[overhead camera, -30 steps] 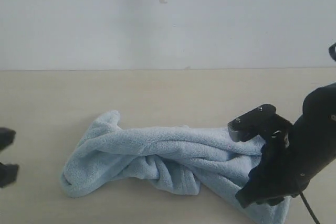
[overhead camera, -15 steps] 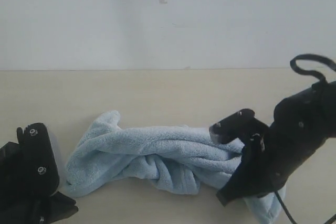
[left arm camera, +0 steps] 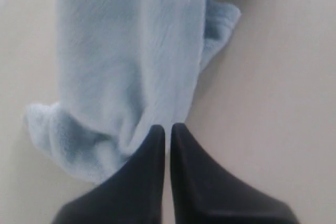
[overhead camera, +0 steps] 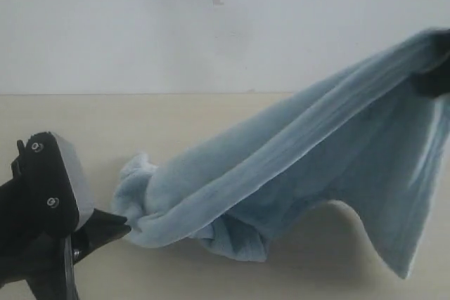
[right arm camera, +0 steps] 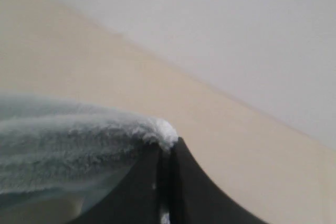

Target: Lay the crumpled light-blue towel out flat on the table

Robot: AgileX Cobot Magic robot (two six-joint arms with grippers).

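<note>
The light-blue towel (overhead camera: pixel 281 166) hangs stretched in a long slope, from a bunched end lying on the beige table (overhead camera: pixel 211 117) up to the top right. There my right gripper (overhead camera: pixel 432 79) holds it high; in the right wrist view the gripper (right arm camera: pixel 169 142) is shut on a fluffy edge of the towel (right arm camera: pixel 68 140). My left gripper (overhead camera: pixel 121 223) is low at the left, its tips above the table near the bunched end. In the left wrist view the gripper (left arm camera: pixel 168 128) is shut to a thin slit over the towel's (left arm camera: pixel 131 51) fold, with no cloth seen between the fingers.
A white-grey wall (overhead camera: pixel 211 26) rises behind the table's far edge. Bare tabletop (left arm camera: pixel 273 103) lies beside the towel's low end and under its raised part (overhead camera: pixel 330 244). A free corner of the towel dangles at the lower right (overhead camera: pixel 404 268).
My right gripper has gone up and to the right with the towel, pulling it out of its crumpled heap into a sloping sheet. The left arm has come in to the towel's left end.
</note>
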